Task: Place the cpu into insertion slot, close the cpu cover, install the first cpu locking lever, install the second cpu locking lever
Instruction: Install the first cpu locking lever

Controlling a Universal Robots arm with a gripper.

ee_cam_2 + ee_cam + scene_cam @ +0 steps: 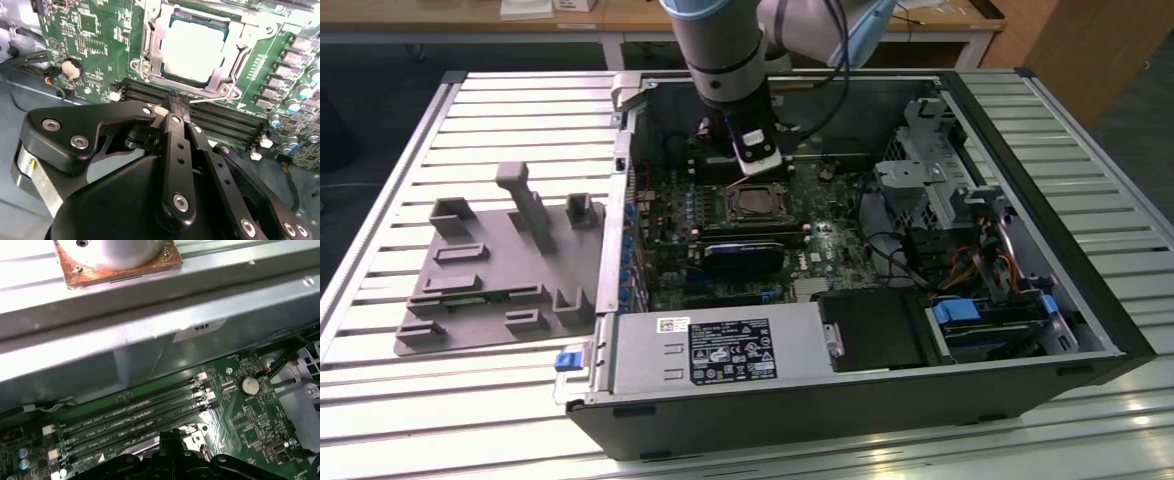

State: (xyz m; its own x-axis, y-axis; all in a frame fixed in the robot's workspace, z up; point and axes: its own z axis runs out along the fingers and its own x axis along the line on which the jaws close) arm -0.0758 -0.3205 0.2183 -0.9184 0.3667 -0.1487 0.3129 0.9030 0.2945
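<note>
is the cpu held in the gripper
No, in the second wrist view the cpu lies on the board inside the cpu cover window, apart from the gripper.

arm (724,50): tilted, reaching down at a slant | end effector (178,106): closed (pinched tight)

Black label (734,352) with white print on the grey metal housing (640,362), lower centre of the exterior view, too small to read, small white sticker (672,323) just beside it, likewise illegible, fine white lettering on the green circuit board (90,45) in the second wrist view, and along the memory slots (130,420) in the first wrist view, none legible
</note>
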